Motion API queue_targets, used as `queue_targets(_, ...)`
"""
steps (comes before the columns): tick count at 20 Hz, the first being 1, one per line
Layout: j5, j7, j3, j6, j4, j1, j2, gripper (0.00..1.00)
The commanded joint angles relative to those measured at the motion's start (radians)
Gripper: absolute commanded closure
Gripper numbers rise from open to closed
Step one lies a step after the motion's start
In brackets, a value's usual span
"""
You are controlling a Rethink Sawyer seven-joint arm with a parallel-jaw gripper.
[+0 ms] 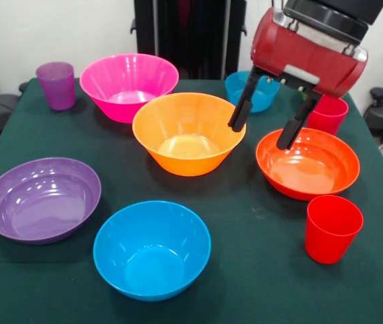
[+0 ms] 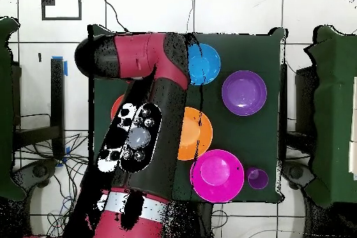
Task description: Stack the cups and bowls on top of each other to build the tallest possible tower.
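Nothing is stacked yet: the gripper is held wide open and empty, the red-orange bowl well below it. A move away from that bowl is called for.

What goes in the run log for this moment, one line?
gripper: open, empty | above: gap between orange bowl and red-orange bowl | stacked: nothing yet

On a dark green tablecloth, plastic ware in solid colours: a hot-pink bowl, an orange bowl, a red-orange bowl, a purple bowl, a bright blue bowl and a smaller blue bowl. A translucent purple cup and two red cups. The gripper is red-bodied with black fingers.
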Motion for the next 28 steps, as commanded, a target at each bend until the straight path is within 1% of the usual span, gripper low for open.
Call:
queue_targets(1, -0.109, -0.073, 0.114, -0.072, 0.123, -0.013, 0.063, 0.00)
queue_targets(3, -0.122, -0.098, 0.121, -0.077, 0.127, -0.019, 0.059, 0.00)
queue_targets(7, -0.140, -0.087, 0.119, -0.088, 0.128, -0.022, 0.066, 0.00)
queue_targets(15, -0.177, -0.125, 0.145, -0.098, 0.155, -0.040, 0.049, 0.00)
queue_targets(18, -0.191, -0.136, 0.147, -0.071, 0.154, -0.041, 0.049, 0.00)
queue_targets(22, -0.186, -0.128, 0.144, 0.002, 0.154, -0.040, 0.051, 0.00)
queue_targets(28, -0.195, -0.119, 0.147, -0.018, 0.151, -0.038, 0.063, 0.00)
